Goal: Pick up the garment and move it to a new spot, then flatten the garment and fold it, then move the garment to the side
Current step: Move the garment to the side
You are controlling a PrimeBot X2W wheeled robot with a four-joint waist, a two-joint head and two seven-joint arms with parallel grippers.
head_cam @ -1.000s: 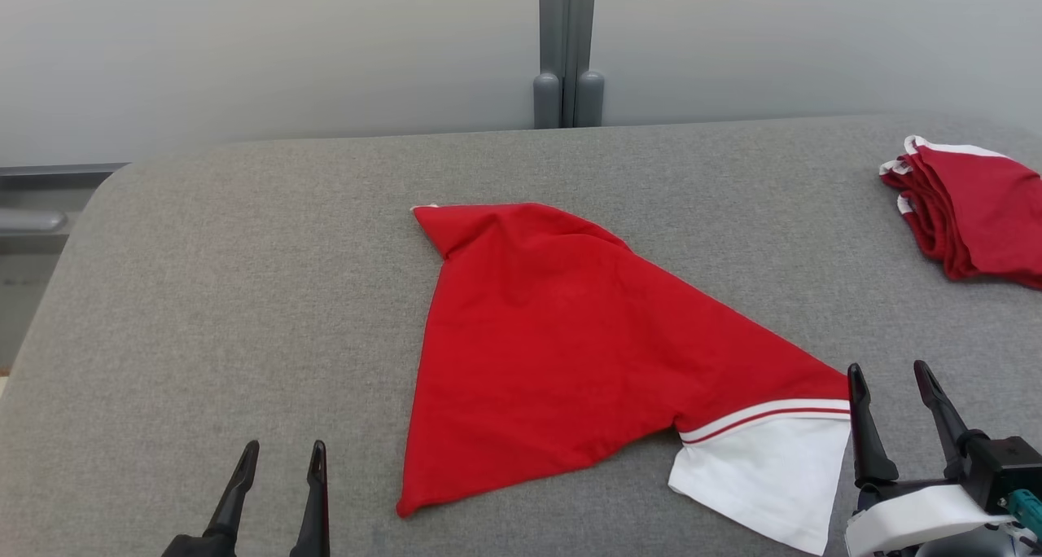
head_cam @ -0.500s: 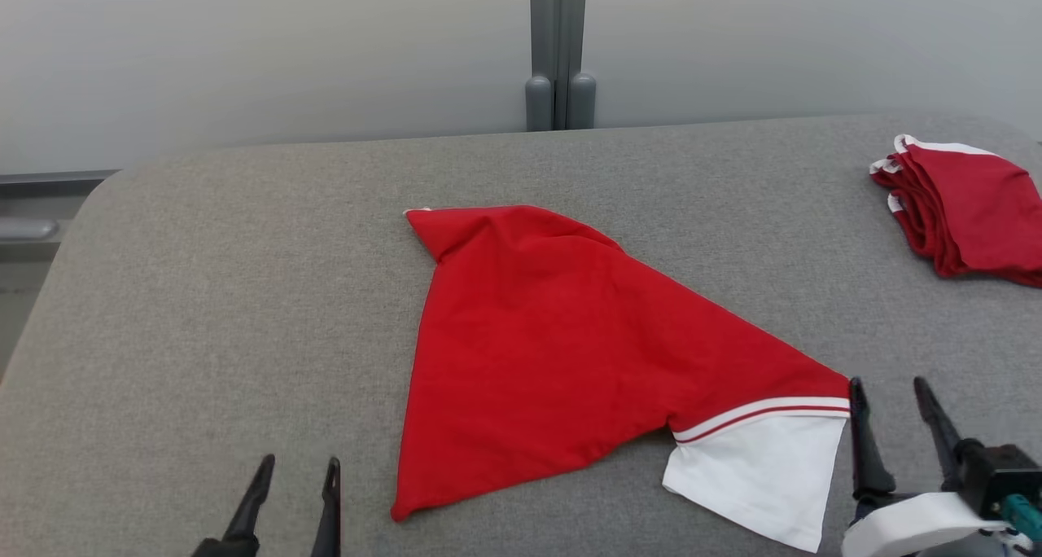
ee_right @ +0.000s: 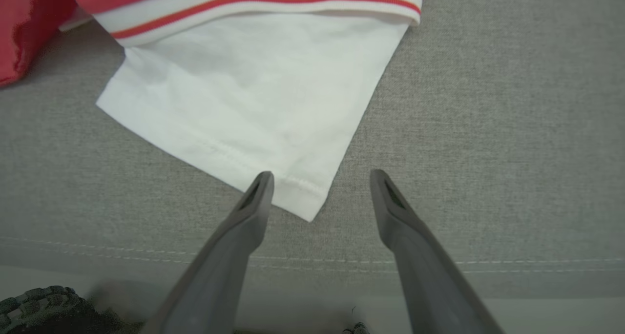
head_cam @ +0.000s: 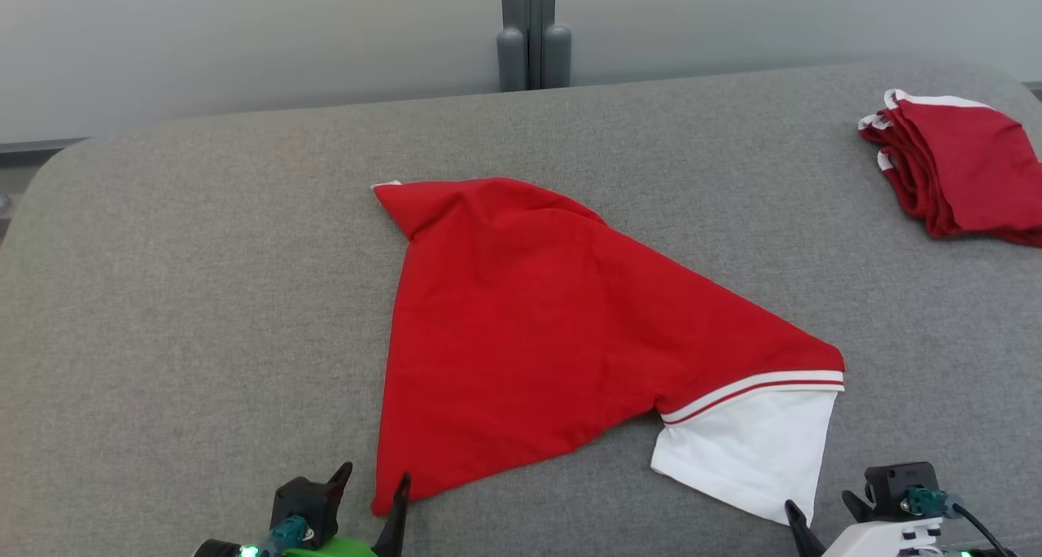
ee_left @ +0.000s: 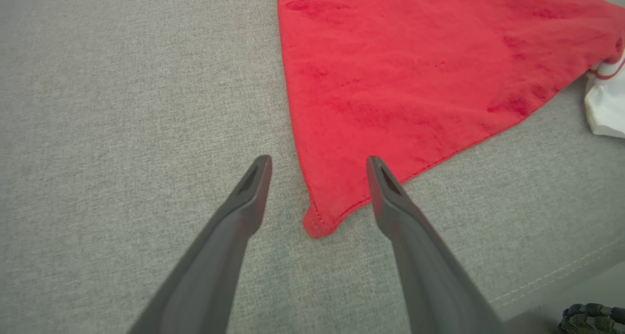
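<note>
Red garment (head_cam: 537, 337), white sleeve (head_cam: 749, 451), lies on grey upholstery (head_cam: 203, 296).

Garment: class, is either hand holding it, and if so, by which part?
Nothing is held. The left hand stands open at the red corner of the garment; the right hand stands open at its white sleeve corner.
</note>
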